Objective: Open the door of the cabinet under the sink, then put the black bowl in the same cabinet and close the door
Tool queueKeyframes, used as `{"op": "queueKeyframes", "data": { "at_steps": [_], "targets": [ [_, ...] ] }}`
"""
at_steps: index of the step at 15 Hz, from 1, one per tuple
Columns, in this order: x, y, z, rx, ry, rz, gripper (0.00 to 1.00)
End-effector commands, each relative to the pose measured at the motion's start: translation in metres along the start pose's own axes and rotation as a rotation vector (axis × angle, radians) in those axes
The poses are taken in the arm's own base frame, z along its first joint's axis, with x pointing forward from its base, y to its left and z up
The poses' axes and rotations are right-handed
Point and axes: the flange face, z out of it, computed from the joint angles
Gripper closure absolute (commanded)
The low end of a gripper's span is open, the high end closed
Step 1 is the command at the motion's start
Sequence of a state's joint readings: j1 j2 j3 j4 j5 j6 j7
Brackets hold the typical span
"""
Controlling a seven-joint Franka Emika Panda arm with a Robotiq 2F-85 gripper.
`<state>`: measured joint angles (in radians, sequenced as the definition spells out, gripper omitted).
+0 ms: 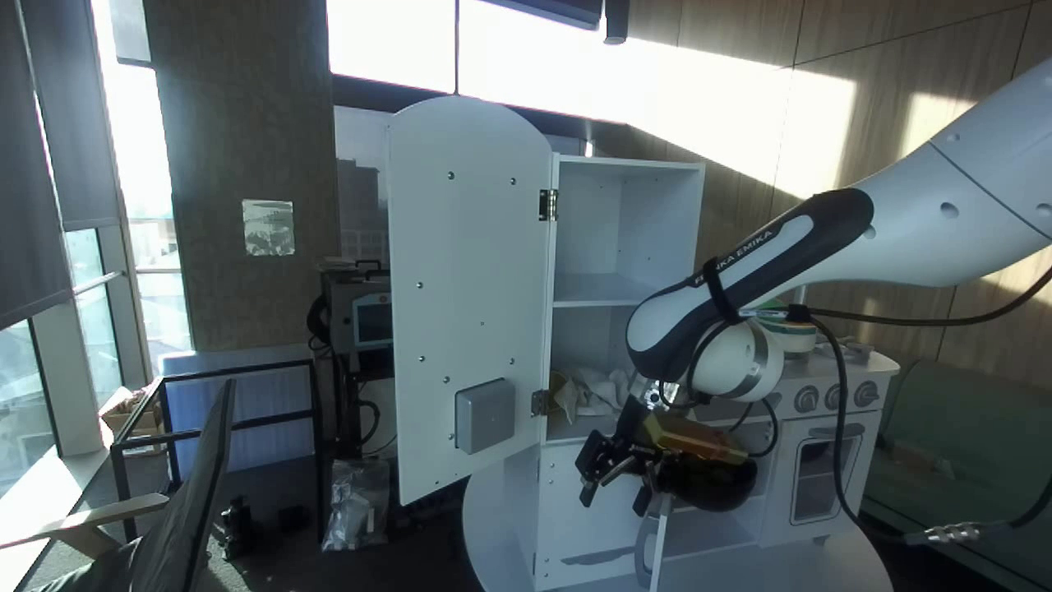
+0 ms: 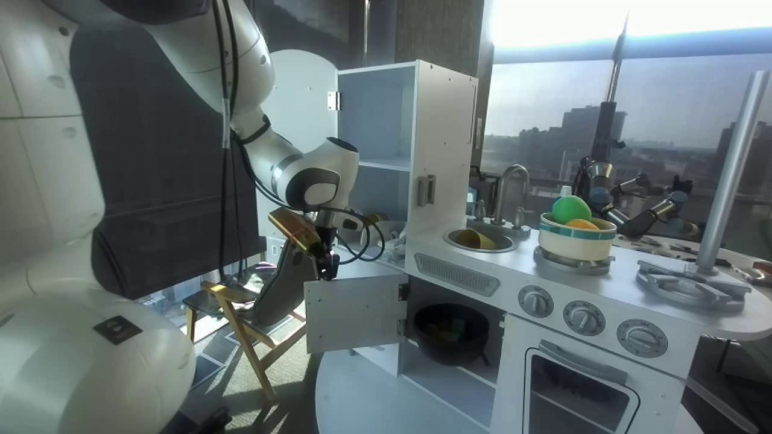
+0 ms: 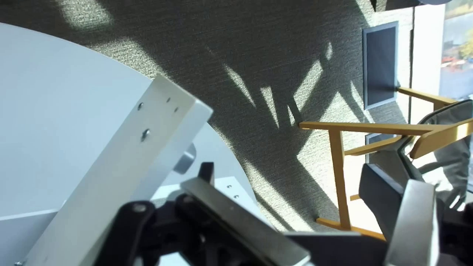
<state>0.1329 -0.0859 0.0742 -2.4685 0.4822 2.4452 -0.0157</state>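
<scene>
Hanging spread, empty, jaws flanked door (image 2: 354,316); low push might snag handle (image 3: 186,159) below; bowl (image 2: 447,352) beyond door could block closing if protruding.

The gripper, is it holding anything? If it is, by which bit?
Nothing is held: the gripper is open, with nothing between its jaws. The door is beside it, not gripped, and the bowl is in the cabinet.

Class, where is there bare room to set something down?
Bare: the upper shelf, between its walls; the round table, beside the open door and cabinet; the cabinet floor before the black bowl. Crowded: the countertop, around sink, pot and burners; the door's top, by the claw.
</scene>
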Motion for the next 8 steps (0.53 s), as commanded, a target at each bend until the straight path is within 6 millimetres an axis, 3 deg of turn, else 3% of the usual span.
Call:
{"op": "queueKeyframes", "data": {
  "at_steps": [1,8],
  "targets": [
    [-0.003,0.018,-0.009,-0.033,0.028,-0.010,0.00],
    [-0.018,0.062,-0.043,-0.112,0.096,0.002,0.00]
  ]
}}
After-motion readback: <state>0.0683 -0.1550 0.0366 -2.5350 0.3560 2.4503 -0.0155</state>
